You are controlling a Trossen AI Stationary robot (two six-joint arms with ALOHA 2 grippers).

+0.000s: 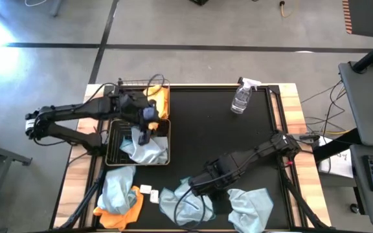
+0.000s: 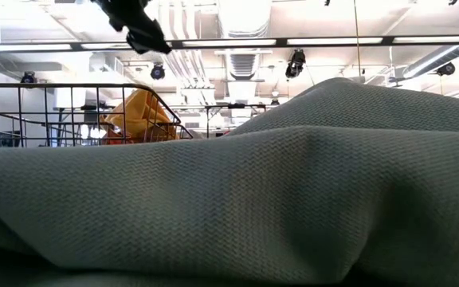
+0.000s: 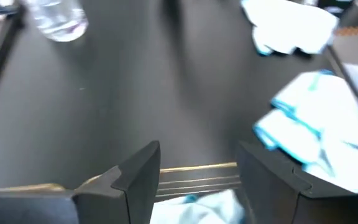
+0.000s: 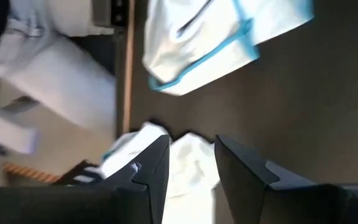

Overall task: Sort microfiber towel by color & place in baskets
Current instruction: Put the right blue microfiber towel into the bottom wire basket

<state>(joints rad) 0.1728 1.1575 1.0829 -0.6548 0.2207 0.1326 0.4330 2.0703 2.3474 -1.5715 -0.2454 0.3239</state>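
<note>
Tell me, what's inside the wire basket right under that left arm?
The nearer basket holds a crumpled pale blue-grey towel. The left gripper hangs over it with open jaws, covering part of the inside, so anything beneath the towel or arm cannot be seen.

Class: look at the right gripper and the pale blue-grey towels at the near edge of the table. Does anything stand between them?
Nothing visible does. The right gripper hangs directly over the pale blue-grey towels, fingers apart, with only towel between them. The spray bottle stands well clear.
</note>
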